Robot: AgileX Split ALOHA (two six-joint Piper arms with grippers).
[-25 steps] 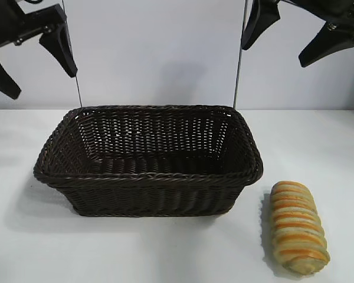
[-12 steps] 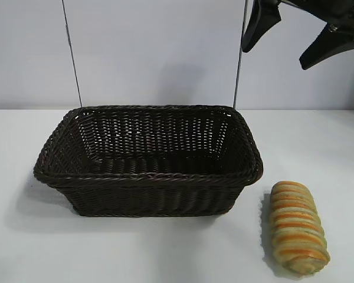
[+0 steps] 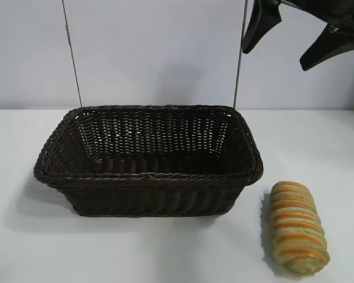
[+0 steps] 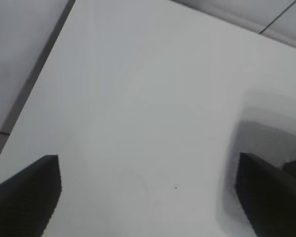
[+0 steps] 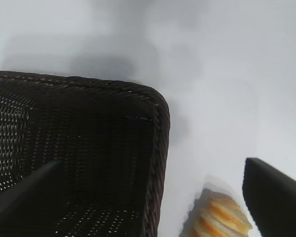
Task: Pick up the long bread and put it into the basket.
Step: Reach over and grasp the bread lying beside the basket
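Exterior view: the right gripper (image 3: 292, 38) hangs at the upper right of the frame, high above the table (image 3: 165, 247), its two dark fingers (image 3: 259, 23) spread wide and angled downward, holding nothing. The left gripper (image 4: 148, 197) is out of the exterior frame; its wrist view shows its fingers parted wide over bare table. The basket (image 3: 147, 177) sits at centre. The bread (image 3: 296, 227) lies on the table at lower right, just beside the basket's right end, apart from both grippers.
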